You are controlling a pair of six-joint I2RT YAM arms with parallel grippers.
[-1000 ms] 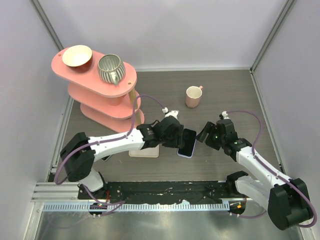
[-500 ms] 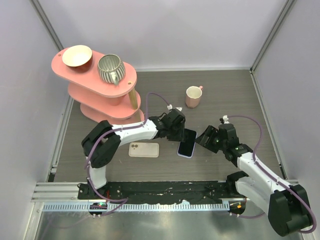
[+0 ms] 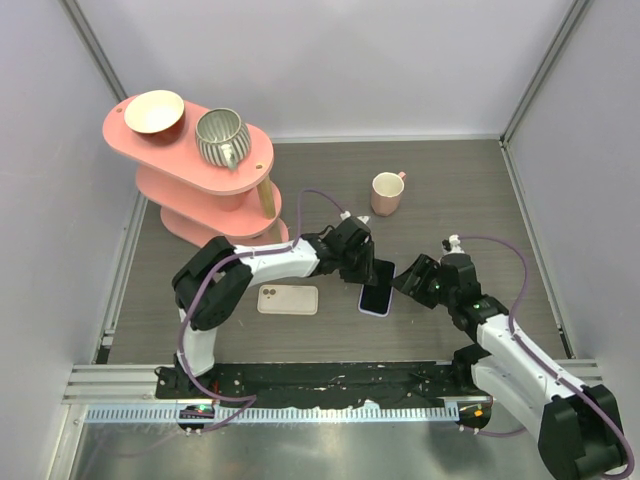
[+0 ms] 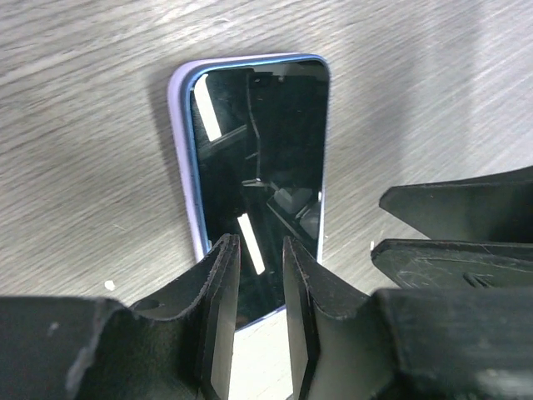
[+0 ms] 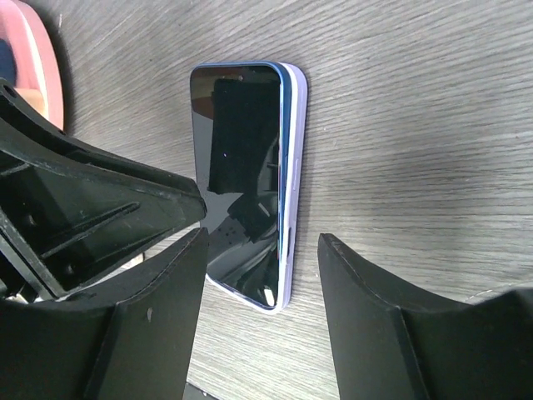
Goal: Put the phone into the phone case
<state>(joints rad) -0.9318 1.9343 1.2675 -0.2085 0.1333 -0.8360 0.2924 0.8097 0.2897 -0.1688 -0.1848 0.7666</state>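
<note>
The left jaws (image 4: 258,250) stand narrowly open, their two fingers (image 4: 218,317) parted by a slim gap with nothing clamped between them. They are positioned over the left long side of the phone (image 4: 258,150), near its middle; whether the fingertips touch the screen cannot be told. The right jaws (image 5: 262,235) stand wide open and hold nothing, and one end of the phone shows through the gap between them. The two sets of jaws sit close together, one on each side of the phone. The phone lies flat, screen up, on the bench (image 4: 83,125) near its centre. A blue rim runs around the dark screen, and the lavender phone case (image 4: 181,167) shows as a second rim outside it along one long side and one end. How fully the phone is seated in the case cannot be told. To the left of the phone, apart from it, a beige slab (image 3: 288,299) with camera openings lies flat. A mug (image 3: 386,193) stands farther back. A pink tiered shelf (image 3: 215,215) at the rear left carries a bowl (image 3: 153,111) and a ribbed pot (image 3: 221,136).
</note>
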